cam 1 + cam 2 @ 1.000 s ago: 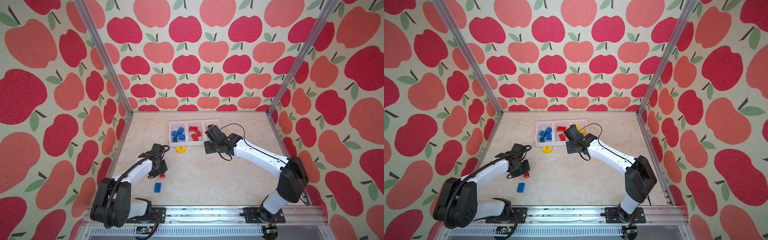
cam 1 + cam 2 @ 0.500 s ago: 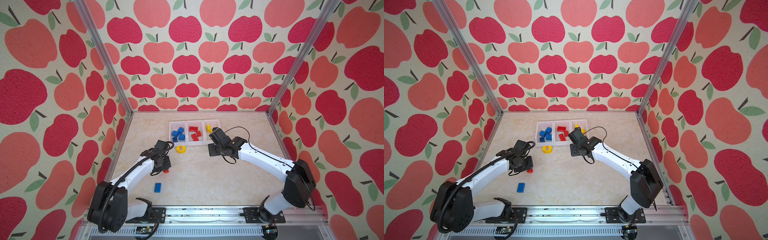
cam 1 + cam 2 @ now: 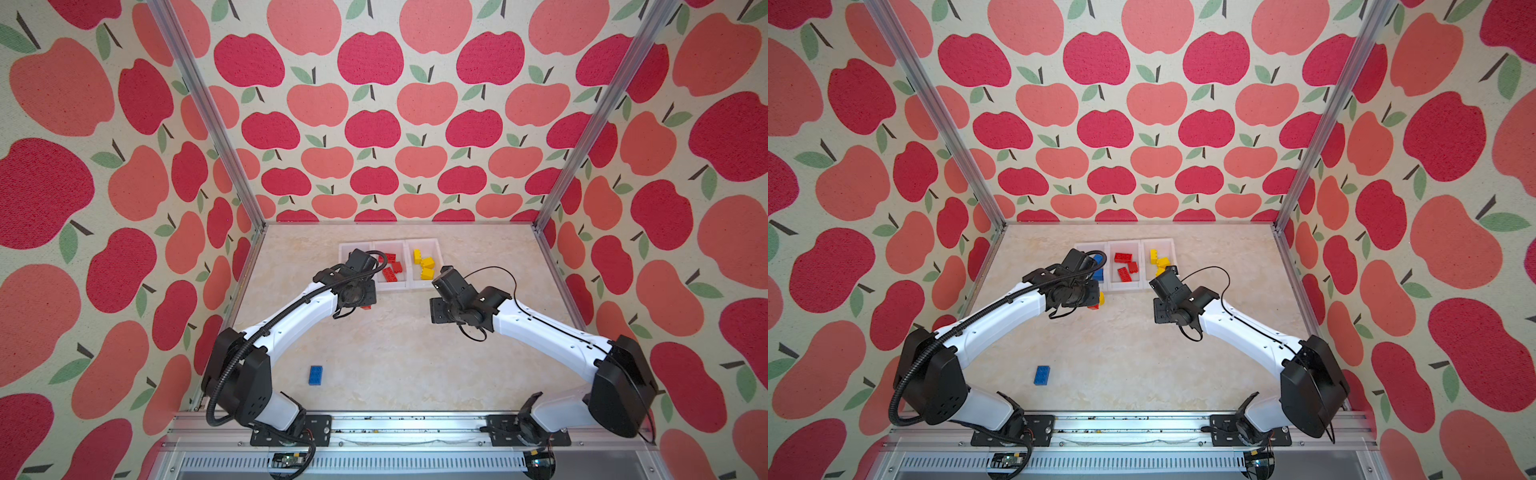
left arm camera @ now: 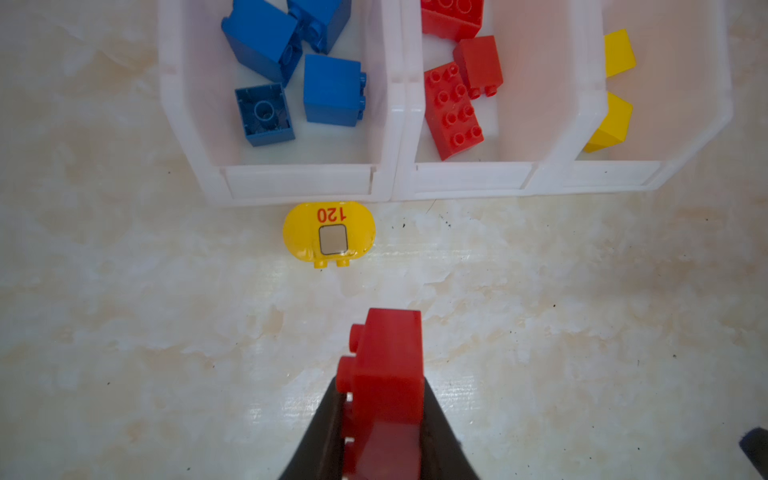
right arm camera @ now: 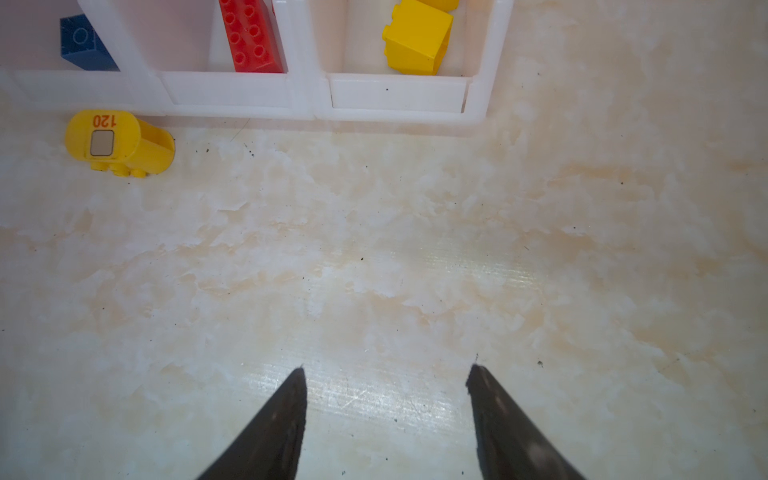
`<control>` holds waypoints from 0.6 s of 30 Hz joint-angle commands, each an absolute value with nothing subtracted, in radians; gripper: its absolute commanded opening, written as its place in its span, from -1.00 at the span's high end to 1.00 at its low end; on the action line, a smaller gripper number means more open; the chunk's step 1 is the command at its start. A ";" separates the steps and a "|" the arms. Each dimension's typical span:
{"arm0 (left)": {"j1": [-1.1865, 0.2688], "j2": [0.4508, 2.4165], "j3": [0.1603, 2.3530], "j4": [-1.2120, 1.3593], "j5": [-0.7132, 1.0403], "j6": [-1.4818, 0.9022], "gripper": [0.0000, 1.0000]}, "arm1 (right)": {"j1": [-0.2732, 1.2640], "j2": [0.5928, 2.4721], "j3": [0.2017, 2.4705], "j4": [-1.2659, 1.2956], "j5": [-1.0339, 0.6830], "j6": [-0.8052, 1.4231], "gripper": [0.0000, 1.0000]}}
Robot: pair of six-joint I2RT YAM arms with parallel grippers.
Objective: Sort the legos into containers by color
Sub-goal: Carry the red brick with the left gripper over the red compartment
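Red plastic is showing in the grip: the left gripper (image 4: 380, 395) is clamping a red brick (image 4: 386, 374) by its sides, studs pointing off sideways, and is hanging over the pale marbled table (image 4: 124, 332) a little short of the white bins (image 4: 299, 183). Those three bins are sitting joined in a row toward the back of the table. In both top views, blue bricks (image 4: 332, 89) are lying in the one on the left, red bricks (image 4: 453, 110) in the middle one, and yellow bricks (image 5: 417, 39) in the one on the right. A yellow rounded piece (image 4: 329, 232) marked 120 is lying on the table just beside the front wall of the blue bin. The right gripper (image 5: 386, 369) is carrying nothing, its jaws standing apart over bare table in front of the yellow bin. A lone blue brick (image 3: 316, 375) is lying flat on the table, well apart from the bins and near the left arm's base
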State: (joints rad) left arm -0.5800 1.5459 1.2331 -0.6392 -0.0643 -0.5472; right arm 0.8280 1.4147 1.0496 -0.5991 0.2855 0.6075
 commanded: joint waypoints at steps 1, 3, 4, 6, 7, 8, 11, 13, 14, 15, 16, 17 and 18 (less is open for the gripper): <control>-0.590 1.621 1.341 -0.622 -0.078 -0.485 0.63 | 0.821 1.379 1.033 -0.602 0.282 0.633 -0.29; -0.593 1.674 1.402 -0.616 -0.072 -0.462 0.63 | 0.819 1.369 1.028 -0.606 0.285 0.636 -0.29; -0.593 1.703 1.434 -0.614 -0.071 -0.451 0.63 | 0.819 1.362 1.025 -0.606 0.285 0.637 -0.28; -0.592 1.753 1.487 -0.604 -0.069 -0.428 0.63 | 0.818 1.352 1.016 -0.608 0.289 0.639 -0.29; -0.590 1.780 1.511 -0.593 -0.063 -0.418 0.63 | 0.818 1.346 1.010 -0.608 0.290 0.640 -0.28; -0.585 1.806 1.537 -0.586 -0.049 -0.410 0.63 | 0.816 1.341 1.005 -0.608 0.290 0.643 -0.28; -0.576 1.882 1.615 -0.571 -0.020 -0.393 0.62 | 0.816 1.325 0.997 -0.613 0.294 0.647 -0.28; -0.569 1.930 1.666 -0.567 -0.010 -0.380 0.62 | 0.815 1.316 0.993 -0.617 0.298 0.650 -0.29; -0.565 1.956 1.696 -0.566 -0.005 -0.375 0.62 | 0.815 1.311 0.991 -0.619 0.301 0.651 -0.28; -0.563 1.977 1.718 -0.565 -0.001 -0.370 0.62 | 0.815 1.308 0.989 -0.620 0.302 0.650 -0.28; -0.557 2.002 1.747 -0.566 0.001 -0.364 0.62 | 0.815 1.304 0.987 -0.621 0.304 0.649 -0.28; -0.552 2.026 1.775 -0.568 0.006 -0.360 0.61 | 0.814 1.302 0.987 -0.622 0.305 0.649 -0.28; -0.547 2.046 1.799 -0.570 0.010 -0.357 0.61 | 0.813 1.298 0.986 -0.623 0.305 0.649 -0.29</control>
State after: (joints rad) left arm -0.5632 2.0026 1.7279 -0.5774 -0.0120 -0.3935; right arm 0.8215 1.3262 0.9997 -0.6006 0.2878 0.6308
